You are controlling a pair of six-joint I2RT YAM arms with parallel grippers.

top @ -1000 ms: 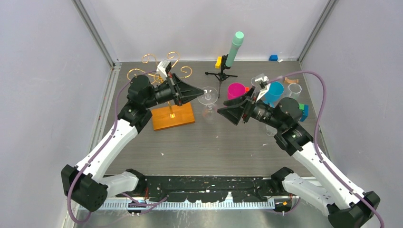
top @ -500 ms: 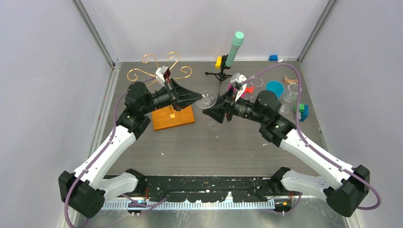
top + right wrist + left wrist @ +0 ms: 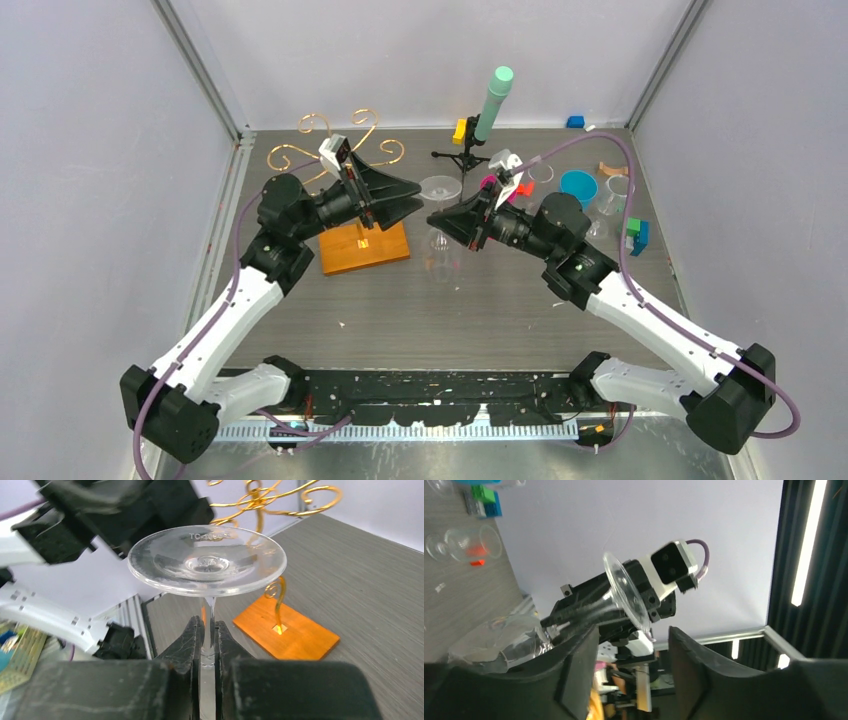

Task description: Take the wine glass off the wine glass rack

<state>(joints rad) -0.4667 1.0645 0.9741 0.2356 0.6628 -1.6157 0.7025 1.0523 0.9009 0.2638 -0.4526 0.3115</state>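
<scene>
The clear wine glass (image 3: 440, 187) hangs upside down above the table, foot up and bowl down, right of the wine glass rack (image 3: 335, 145). That rack is gold scroll wire on an orange wooden base (image 3: 365, 247). My right gripper (image 3: 433, 215) is shut on the glass's stem. In the right wrist view the fingers (image 3: 192, 635) pinch the stem under the round foot (image 3: 206, 562). My left gripper (image 3: 412, 197) stands open just left of the glass, not touching it. The left wrist view shows its open gripper (image 3: 634, 665) with the glass foot (image 3: 624, 597) beyond.
A black tripod with a mint-green cylinder (image 3: 493, 100) stands behind the glass. A blue cup (image 3: 579, 186), clear cups (image 3: 620, 190), a pink cup (image 3: 490, 183) and coloured blocks (image 3: 636, 232) crowd the right rear. Grey walls close three sides.
My right gripper moved left to the glass and closed on its stem. My left gripper, shut on the glass before, opened and drew back slightly toward the rack.
</scene>
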